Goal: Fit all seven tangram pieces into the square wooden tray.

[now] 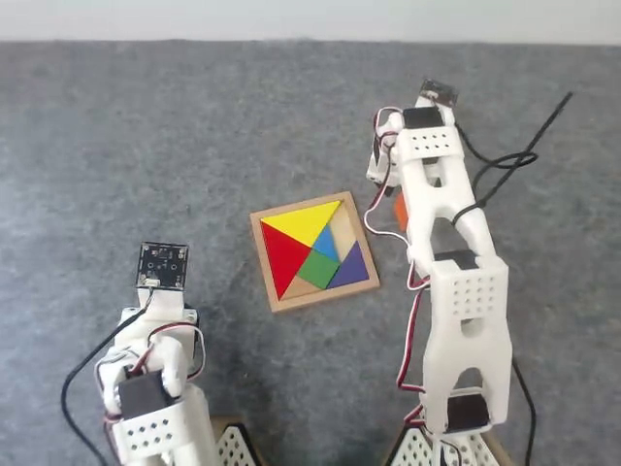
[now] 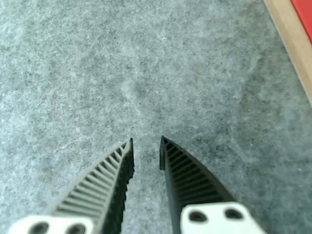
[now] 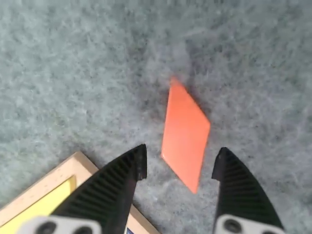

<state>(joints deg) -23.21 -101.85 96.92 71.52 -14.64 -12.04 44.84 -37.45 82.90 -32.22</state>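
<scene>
Orange piece [image 3: 185, 139] lies flat on the grey bench [image 1: 146, 146], just beside a corner of the tray [image 1: 264, 262] & partly under the right arm. Right gripper [image 3: 181, 161] hangs over it w/ jaws spread wide, one on each side. I can't tell if they touch it. Left gripper [image 2: 146, 141] is well apart from the tray, jaws open a little, holding nothing. Tray has the yellow piece [image 1: 303, 225], red piece [image 1: 284, 260], green piece [image 1: 317, 269], blue piece [image 1: 327, 245] & purple piece [image 1: 351, 267] in it, plus some bare wood.

Orange piece looks thin, stiff & light, prob. painted wood, so it may be slippy. It shouldn't bend or break easy. Hard part: it sits so low on the fuzzy bench. Best bet imo: go low & pinch the two long edges near the middle, so it doesn't spin or tip.
</scene>
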